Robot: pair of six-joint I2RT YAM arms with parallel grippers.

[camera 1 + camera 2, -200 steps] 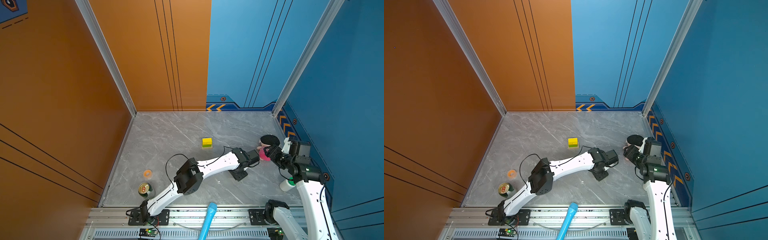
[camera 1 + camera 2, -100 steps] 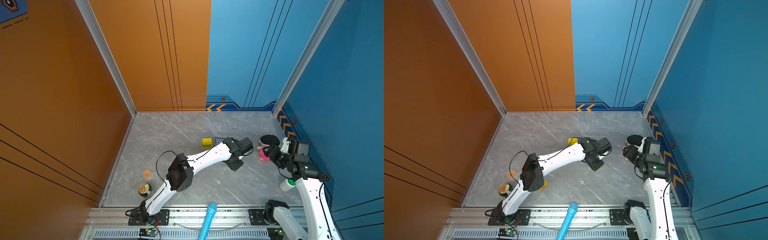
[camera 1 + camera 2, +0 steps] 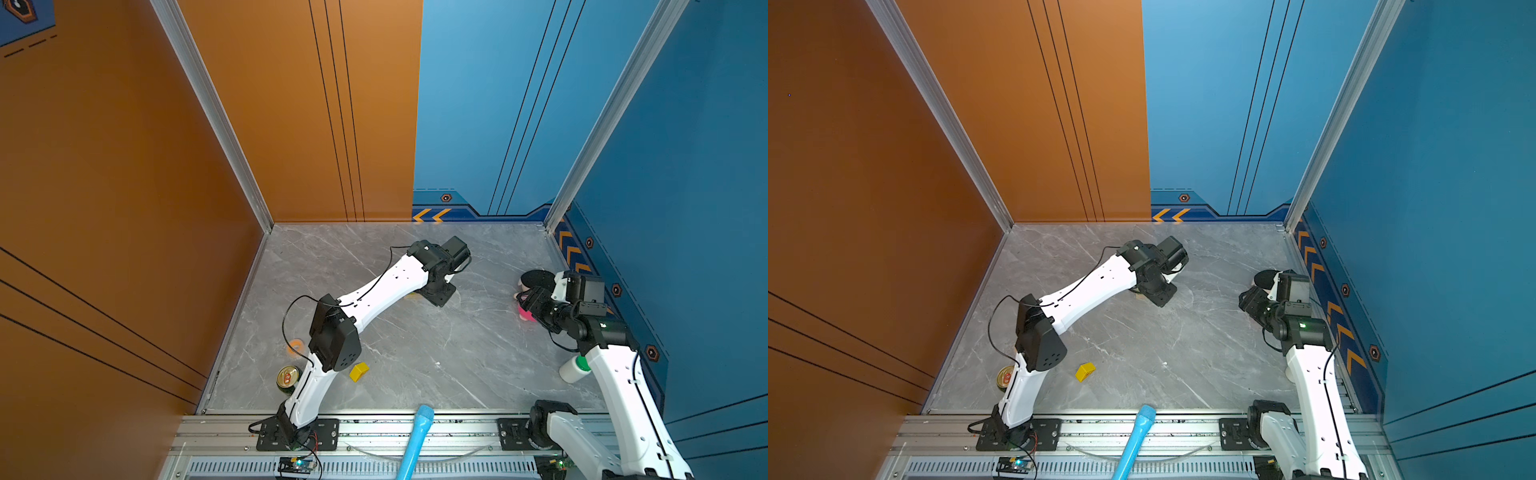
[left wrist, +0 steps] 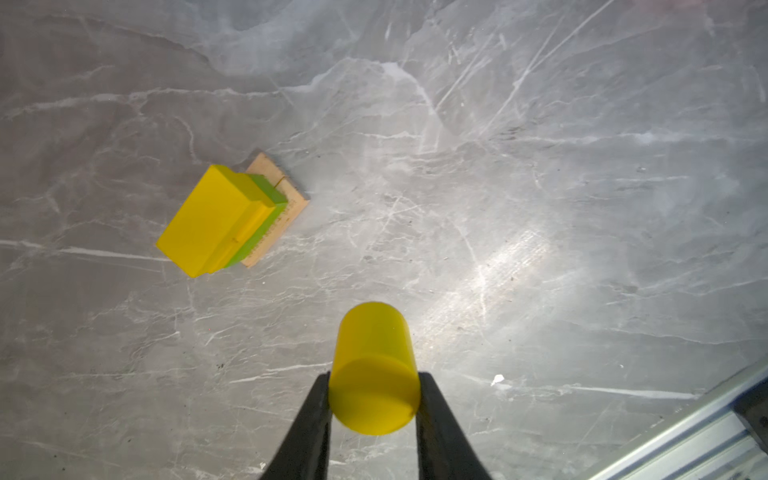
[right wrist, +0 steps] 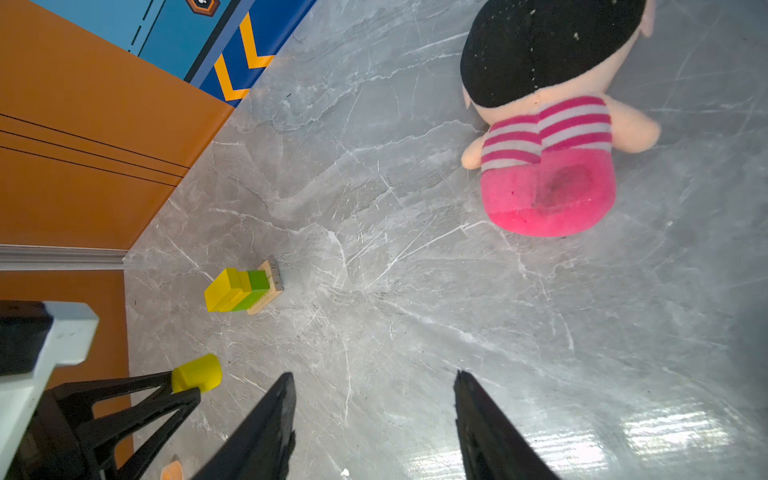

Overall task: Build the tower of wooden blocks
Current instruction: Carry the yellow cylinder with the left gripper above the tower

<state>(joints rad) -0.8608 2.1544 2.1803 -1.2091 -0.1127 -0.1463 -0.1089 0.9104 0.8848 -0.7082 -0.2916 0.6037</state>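
Over the middle of the grey marble-patterned tabletop (image 3: 419, 353), the left gripper (image 4: 374, 388) has swung back from the right-hand side, where it was a second ago. It now hangs near the tower (image 4: 216, 220), a low stack of a tan printed plank, a green bar and yellow blocks. Its black fingers are clamped on the short yellow wooden cylinder (image 4: 372, 345), gripped across its round sides with one flat end facing the wrist camera.

In the left wrist view the cylinder sits beside the stack, not over it. In both top views the wrist now covers the stack almost wholly; a tan sliver (image 3: 412, 296) may show beneath it, though that is hard to be sure of.

The carry looks nearly done and the placing not begun. I judge the arm must shift until the cylinder is above the top yellow block, then lower and release gently, since a round piece set off-centre could roll or nudge the layers.

The right gripper (image 5: 374, 415) has barely moved. Its jaws stand wide with nothing between them, near the pink-and-white striped plush doll (image 5: 548, 166). A loose small yellow block (image 3: 359, 371) lies by the left arm's elbow, well apart from the tower.
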